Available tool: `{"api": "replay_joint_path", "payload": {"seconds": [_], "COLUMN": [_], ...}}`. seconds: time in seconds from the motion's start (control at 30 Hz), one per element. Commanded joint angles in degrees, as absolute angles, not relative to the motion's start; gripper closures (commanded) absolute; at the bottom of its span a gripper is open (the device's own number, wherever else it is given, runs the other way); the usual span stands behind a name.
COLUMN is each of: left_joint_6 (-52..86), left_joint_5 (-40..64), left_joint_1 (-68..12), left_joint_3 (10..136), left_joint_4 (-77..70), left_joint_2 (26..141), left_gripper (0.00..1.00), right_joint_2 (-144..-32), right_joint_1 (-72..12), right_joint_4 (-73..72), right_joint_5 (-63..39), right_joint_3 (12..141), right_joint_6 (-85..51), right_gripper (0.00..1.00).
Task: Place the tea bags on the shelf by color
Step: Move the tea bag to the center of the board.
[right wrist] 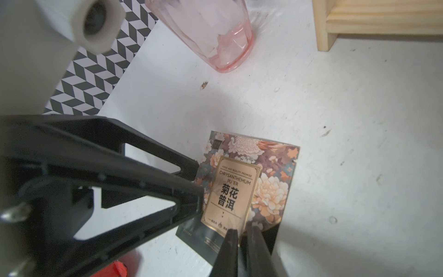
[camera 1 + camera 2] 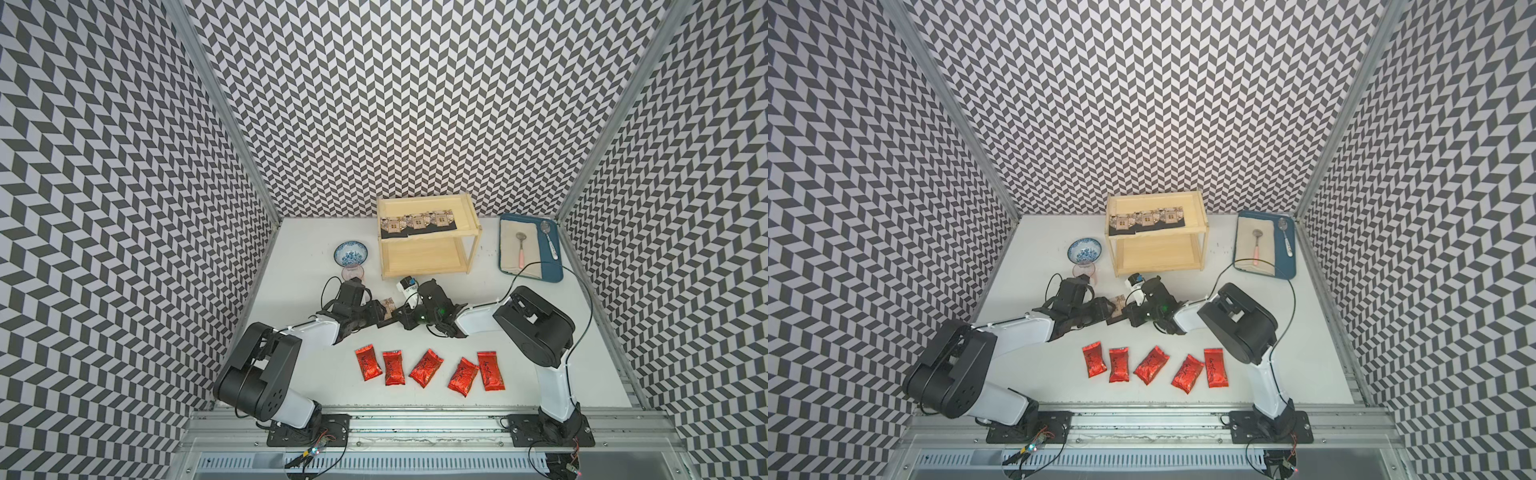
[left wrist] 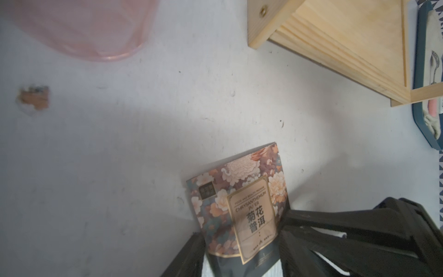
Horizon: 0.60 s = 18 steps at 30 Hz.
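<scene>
— Chevron-patterned walls are boxing in a white tabletop [image 2: 307, 249], and both arms are meeting over its middle. Which step is going on?

— A hand-over, it is looking like. The left pincer [image 3: 242, 227] is holding the fourth black tea bag [image 3: 242, 206] between half-spread jaws, apparently clear of the surface. The right pincer [image 1: 242, 227] is pinching narrowly on the bag's dark bottom edge.

— Where are the others lying?

— Three black tea bags [image 2: 417, 222] are sitting in a row on the upper tier of the shelf [image 2: 419, 257], and the lower tier is standing bare. Five red tea bags [image 2: 426, 368] are lying in a loose line toward the tabletop's front edge.

— What is the next move calling for?

— Probably the left jaws are needing to let go first. Then the right arm is likely carrying the bag to the free end of the upper tier, beside its mates. The reds are presumably heading for the lower board.

— Is any writing reading clearly?

— Yes, in both wrist views: "FOOD AND BEAUTY PROMISE", "CHRYSANTHEMUM PU'ER" and 菊花普洱, on a beige panel among printed flowers. The red pouches' dark script is showing too small to read.
</scene>
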<state>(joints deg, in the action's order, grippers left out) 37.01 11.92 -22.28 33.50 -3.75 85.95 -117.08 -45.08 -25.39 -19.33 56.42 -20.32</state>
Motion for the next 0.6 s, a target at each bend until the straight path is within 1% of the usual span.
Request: {"api": "replay_joint_path", "payload": {"seconds": [0.0, 0.4, 0.57], "left_joint_6": [37.1, 38.4, 38.2], "left_joint_5": [13.5, 14.5, 14.3], "left_joint_1": [-23.5, -27.7, -28.1], "left_joint_3": [34.0, 33.8, 34.1], "left_joint_4": [-4.1, -5.4, -4.6], "left_joint_2": [86.7, 88.2, 86.4], "left_gripper": [0.45, 0.45, 0.46], "right_joint_2": [-116.6, -108.8, -106.2], "right_joint_1": [-44.9, -44.7, -44.5], "right_joint_4": [-25.5, -25.9, -26.3], "right_joint_5": [-17.9, -16.1, -16.4], "right_joint_3": [54.0, 45.4, 43.4], "right_joint_6": [-20.0, -23.6, -24.7], "right_gripper": [0.87, 0.87, 0.87]}}
